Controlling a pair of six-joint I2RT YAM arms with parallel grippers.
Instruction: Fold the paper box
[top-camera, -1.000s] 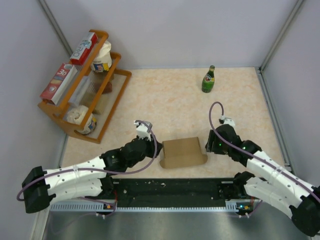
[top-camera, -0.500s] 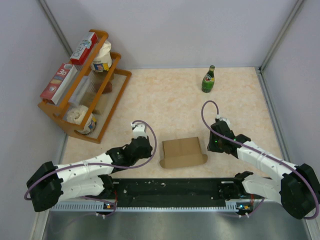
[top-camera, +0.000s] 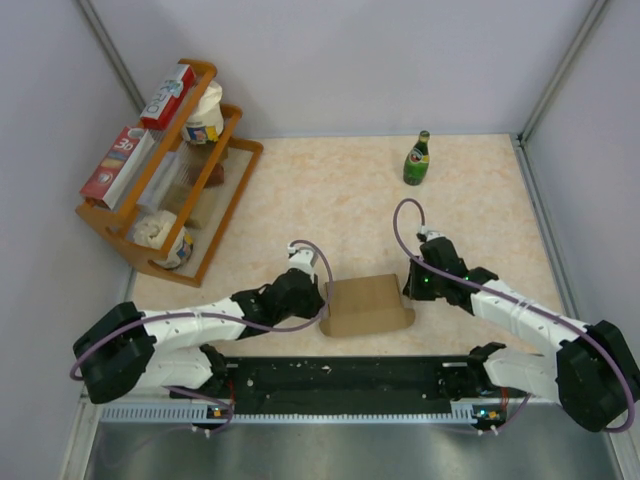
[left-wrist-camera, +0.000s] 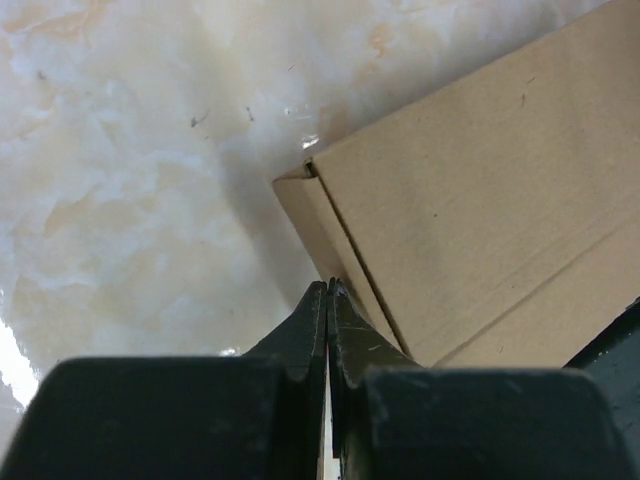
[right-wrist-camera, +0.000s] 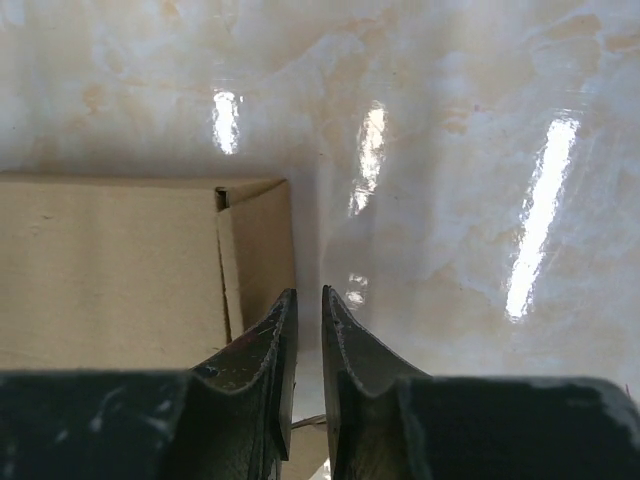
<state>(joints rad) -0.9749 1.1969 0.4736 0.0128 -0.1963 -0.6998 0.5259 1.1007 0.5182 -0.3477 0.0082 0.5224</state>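
Observation:
The paper box (top-camera: 366, 305) lies with its lid down but its front flap untucked, flat on the table near the front edge, plain brown cardboard. My left gripper (top-camera: 322, 302) is at the box's left end, and its tips (left-wrist-camera: 329, 285) are shut with nothing between them, right beside the box's left side flap (left-wrist-camera: 330, 240). The box top (left-wrist-camera: 480, 200) fills the right of the left wrist view. My right gripper (top-camera: 409, 287) is at the box's right end. Its fingers (right-wrist-camera: 308, 293) stand a narrow gap apart, empty, just right of the side flap (right-wrist-camera: 258, 250) of the box (right-wrist-camera: 110, 270).
A wooden rack (top-camera: 236, 150) with red-and-white cartons and jars stands at the back left. A green bottle (top-camera: 416, 160) stands at the back right. A black rail (top-camera: 340, 375) runs along the near edge. Grey walls close the sides.
Both grippers have closed down, the left fully. The left arm swung right to the box's left end, and the right arm shifted left up to its right end.

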